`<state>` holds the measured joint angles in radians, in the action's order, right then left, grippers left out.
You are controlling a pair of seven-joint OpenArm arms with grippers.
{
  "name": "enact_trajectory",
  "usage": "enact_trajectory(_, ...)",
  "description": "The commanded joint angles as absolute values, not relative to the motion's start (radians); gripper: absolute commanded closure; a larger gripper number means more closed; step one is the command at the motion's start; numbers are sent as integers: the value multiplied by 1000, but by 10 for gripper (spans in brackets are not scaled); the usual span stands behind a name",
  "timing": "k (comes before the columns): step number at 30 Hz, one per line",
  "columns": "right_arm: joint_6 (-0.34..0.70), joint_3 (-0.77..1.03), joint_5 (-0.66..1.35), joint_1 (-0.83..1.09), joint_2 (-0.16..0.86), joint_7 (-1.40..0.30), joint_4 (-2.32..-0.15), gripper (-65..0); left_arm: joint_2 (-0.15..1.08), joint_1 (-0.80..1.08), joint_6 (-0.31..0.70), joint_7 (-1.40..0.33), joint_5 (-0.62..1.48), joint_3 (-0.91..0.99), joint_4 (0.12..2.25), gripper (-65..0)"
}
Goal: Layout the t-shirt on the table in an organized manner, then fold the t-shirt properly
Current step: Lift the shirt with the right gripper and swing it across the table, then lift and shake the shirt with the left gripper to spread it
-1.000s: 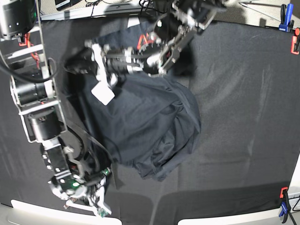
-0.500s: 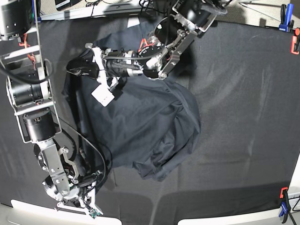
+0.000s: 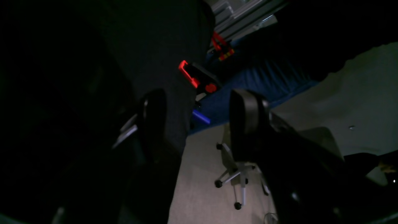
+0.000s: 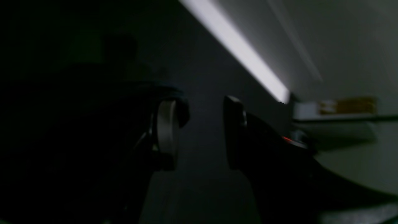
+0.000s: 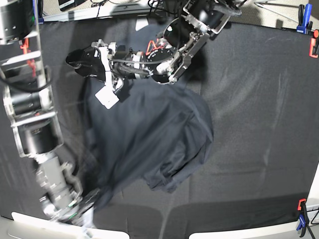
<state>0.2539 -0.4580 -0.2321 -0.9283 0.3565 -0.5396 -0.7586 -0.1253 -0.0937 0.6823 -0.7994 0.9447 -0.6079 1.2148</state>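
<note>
charcoal t-shirt (image 5: 149, 134) bunched, creased on table (image 5: 259, 99); both end effectors spread, left (image 3: 196, 124), right (image 4: 199, 133).

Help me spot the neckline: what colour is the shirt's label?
Can't tell: no label can be seen on the dark charcoal t-shirt.

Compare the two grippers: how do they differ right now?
The left gripper sits high in the base view, by the t-shirt's upper edge; the right gripper sits at the bottom left. The left looks sharp there, the right motion-blurred. Both have their fingers apart with nothing between them.
</note>
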Motion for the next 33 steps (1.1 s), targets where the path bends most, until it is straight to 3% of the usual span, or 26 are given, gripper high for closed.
enact_trajectory(1, 232, -450, -227, -985, 384, -543, -774, -227, -149, -109, 698, -788, 970, -608, 1230, -305)
enact_trajectory(8, 384, -450, -56, -994, 448, -569, -774, -227, -149, -109, 698, -788, 970, -608, 1230, -305)
enact_trajectory(15, 581, -450, 35, -995, 439, -679, -774, -227, -149, -109, 698, -789, 969, -608, 1230, -305)
enact_trajectory(17, 574, -450, 54, -994, 438, -677, -774, -227, -149, -109, 698, -789, 970, -608, 1230, -305)
enact_trajectory(20, 482, -450, 145, -995, 441, -659, -774, -227, -149, -109, 698, -793, 969, -608, 1230, -305)
enact_trajectory(24, 513, -450, 332, -994, 444, -664, -774, -227, -146, -128, 698, -803, 887, -561, 1230, -305)
enact_trajectory(28, 570, -450, 462, -994, 444, -667, -774, -226, -112, -148, 698, -865, 957, -409, 1230, -305)
enact_trajectory(33, 572, -450, 490, -972, 455, -686, -774, -226, -41, -150, 698, -871, 1060, -130, 1230, -305)
